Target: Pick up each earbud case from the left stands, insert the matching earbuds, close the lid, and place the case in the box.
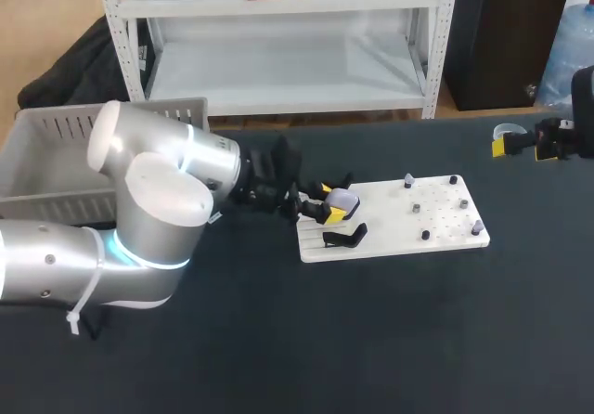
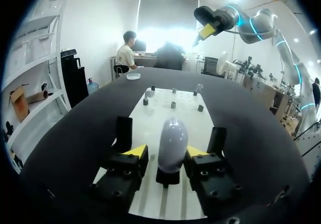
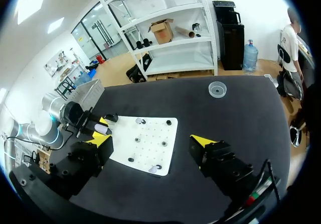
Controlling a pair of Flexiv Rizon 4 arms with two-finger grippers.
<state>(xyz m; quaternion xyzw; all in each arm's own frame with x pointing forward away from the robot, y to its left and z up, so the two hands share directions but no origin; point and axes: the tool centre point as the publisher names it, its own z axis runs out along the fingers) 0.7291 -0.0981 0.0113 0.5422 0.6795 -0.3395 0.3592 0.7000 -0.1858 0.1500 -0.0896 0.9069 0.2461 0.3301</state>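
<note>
A pale lavender earbud case (image 2: 173, 142) stands upright on a black stand (image 2: 168, 177) at the near-left end of the white board (image 1: 390, 219). My left gripper (image 2: 167, 152) straddles the case, one yellow fingertip (image 2: 137, 151) a little off its side and the other right by it; it is about half open. In the head view the case (image 1: 342, 198) shows between the left gripper's (image 1: 330, 206) tips. Small earbud pieces (image 1: 417, 207) sit on pegs across the board. My right gripper (image 3: 153, 141) hangs wide open and empty, high over the table's far right (image 1: 522, 142).
A second black stand (image 1: 345, 238) sits on the board's near-left corner. A grey slatted box (image 1: 56, 154) stands at the table's far left behind my left arm. A small clear dish (image 3: 216, 89) lies on the dark table beyond the board.
</note>
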